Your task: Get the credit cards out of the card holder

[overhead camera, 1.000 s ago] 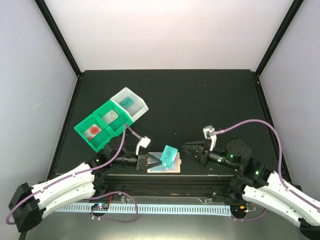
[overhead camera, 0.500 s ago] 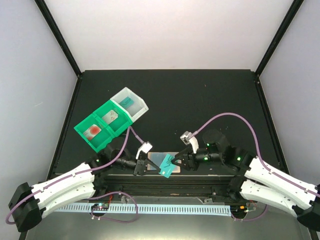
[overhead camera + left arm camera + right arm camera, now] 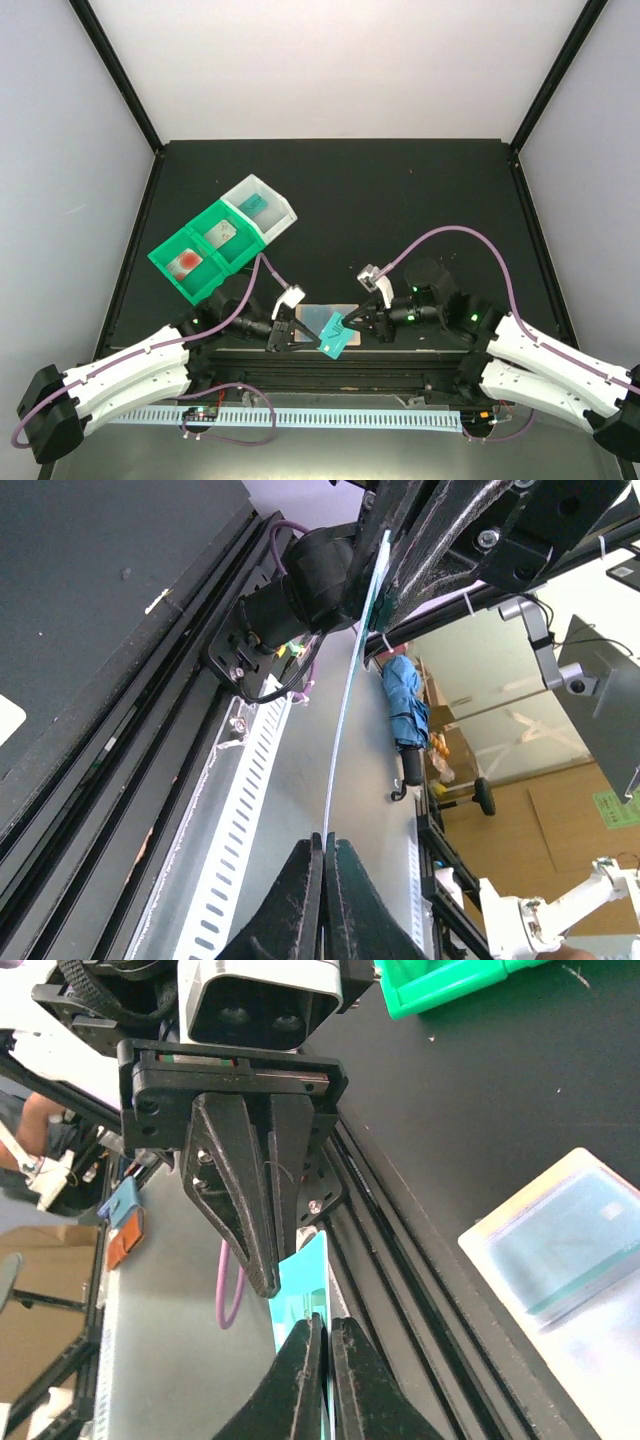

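A teal credit card (image 3: 333, 338) is held face up well above the table's near edge, between both grippers. My left gripper (image 3: 308, 334) is shut on its left end; in the left wrist view the card (image 3: 350, 680) is a thin, slightly bowed line running out of my shut left gripper (image 3: 325, 845). My right gripper (image 3: 349, 328) is shut on the card's right end, and the right wrist view shows the card (image 3: 300, 1285) pinched in my right gripper (image 3: 322, 1328). The card holder (image 3: 318, 314) lies open and flat just behind the card; it also shows in the right wrist view (image 3: 570, 1250).
A green bin (image 3: 168, 262) at the left holds a red-blotched card (image 3: 186, 263) and a pale grey card (image 3: 220, 232). The white bin (image 3: 283, 206) joined to it holds a teal card (image 3: 252, 204). Black rails (image 3: 330, 358) run along the near edge.
The right arm swung in from the right and closed on the teal card. The card came down from above the holder toward the near edge. Little moved in the last half second.
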`<state>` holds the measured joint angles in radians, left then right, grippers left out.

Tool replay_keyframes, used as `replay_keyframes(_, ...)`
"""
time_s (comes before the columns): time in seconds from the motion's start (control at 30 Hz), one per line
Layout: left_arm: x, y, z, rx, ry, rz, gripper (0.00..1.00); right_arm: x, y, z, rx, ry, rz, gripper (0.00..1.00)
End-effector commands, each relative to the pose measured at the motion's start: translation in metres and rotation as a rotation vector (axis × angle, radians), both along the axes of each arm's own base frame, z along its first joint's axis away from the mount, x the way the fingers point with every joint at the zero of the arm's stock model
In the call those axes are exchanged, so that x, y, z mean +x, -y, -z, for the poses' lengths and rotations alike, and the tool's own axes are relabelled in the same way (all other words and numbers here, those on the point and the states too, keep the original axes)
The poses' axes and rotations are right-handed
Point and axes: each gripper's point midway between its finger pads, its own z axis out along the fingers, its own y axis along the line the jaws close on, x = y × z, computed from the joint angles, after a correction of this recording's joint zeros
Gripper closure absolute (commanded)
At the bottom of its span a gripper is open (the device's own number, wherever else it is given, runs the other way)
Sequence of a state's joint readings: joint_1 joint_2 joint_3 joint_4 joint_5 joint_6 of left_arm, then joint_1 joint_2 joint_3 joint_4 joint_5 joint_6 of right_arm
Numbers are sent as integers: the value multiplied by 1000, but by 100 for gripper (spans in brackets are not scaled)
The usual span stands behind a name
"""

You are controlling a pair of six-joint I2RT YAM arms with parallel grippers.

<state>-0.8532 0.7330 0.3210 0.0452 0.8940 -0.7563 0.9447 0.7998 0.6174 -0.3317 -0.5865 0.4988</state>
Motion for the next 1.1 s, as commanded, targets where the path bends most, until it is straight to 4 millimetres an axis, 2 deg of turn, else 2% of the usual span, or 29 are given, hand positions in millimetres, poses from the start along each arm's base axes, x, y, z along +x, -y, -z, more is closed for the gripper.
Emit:
replay_keyframes(0.0, 0, 1, -5, -16, 29, 4, 98, -1, 0, -8, 43, 19, -4, 99)
replay_keyframes(0.03, 1, 1, -7, -17, 31, -7, 95, -1, 0, -9, 49, 16, 4, 99)
replay_keyframes(0.1, 5, 0, -11, -24, 33, -43, 84, 2, 0, -13, 65, 16, 26, 99)
replay_keyframes(0.17, 11, -2, -17, -37, 44, -98, 78, 9, 0, -15, 67, 14, 73, 99)
replay_keyframes(0.3, 29, -9, -26, -48, 51, -241, 55, 23, -4, -23, 91, -24, 152, 99)
replay_keyframes(0.37, 36, -14, -29, -46, 40, -309, 48, 27, -9, -29, 131, -57, 181, 99)
replay_keyframes(0.53, 47, -26, -37, -82, 23, -425, 42, 38, -18, -47, 289, -133, 238, 99)
replay_keyframes(0.77, 55, -36, -50, -196, -47, -523, 42, 59, -20, -57, 397, -198, 357, 99)
replay_keyframes(0.97, 57, -38, -64, -276, -72, -537, 48, 69, -22, -57, 478, -274, 403, 99)
replay_keyframes(1.07, 58, -38, -66, -288, -79, -544, 54, 71, -24, -54, 498, -305, 407, 99)
